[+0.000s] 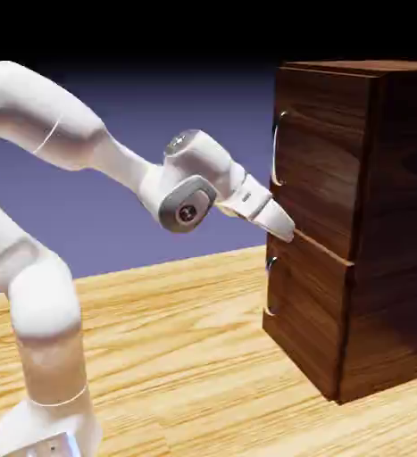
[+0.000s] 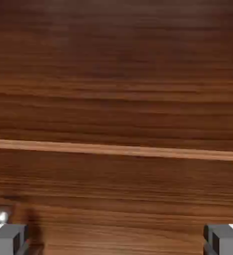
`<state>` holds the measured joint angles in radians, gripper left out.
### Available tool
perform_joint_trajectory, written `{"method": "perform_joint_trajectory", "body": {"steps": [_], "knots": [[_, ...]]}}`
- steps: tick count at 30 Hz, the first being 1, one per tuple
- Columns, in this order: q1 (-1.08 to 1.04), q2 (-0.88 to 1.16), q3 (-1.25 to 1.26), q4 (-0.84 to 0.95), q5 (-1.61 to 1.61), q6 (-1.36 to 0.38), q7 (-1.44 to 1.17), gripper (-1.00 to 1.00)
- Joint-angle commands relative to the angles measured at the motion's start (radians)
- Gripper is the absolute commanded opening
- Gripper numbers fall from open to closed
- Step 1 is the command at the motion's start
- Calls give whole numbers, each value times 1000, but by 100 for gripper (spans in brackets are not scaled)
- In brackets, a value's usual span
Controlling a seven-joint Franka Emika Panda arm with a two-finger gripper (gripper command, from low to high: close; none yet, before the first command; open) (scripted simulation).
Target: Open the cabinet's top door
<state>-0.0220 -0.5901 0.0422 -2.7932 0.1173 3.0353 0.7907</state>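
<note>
Both pincer [image 1: 286, 230] fingertips just beside top door's [image 1: 323, 161] lower edge.

cabinet [image 1: 372, 223] cropped right (handle ends hidden)

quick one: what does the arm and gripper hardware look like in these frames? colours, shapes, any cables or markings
The arm is glossy white, built of thick rounded links with thin seam lines at the joints. The wrist has a grey ring around a dark round cap bearing a small red mark. The gripper is white and tapers toward its tip. In the hand view its fingertips are small, blocky and grey, with white edges. No cables show.
</note>
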Motion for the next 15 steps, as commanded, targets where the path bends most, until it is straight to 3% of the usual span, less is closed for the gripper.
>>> {"method": "perform_joint_trajectory", "body": {"steps": [1,15], "knots": [[-13,-7,16,6,44,-1,18,0],[-189,-112,234,93,653,-10,276,0]]}}
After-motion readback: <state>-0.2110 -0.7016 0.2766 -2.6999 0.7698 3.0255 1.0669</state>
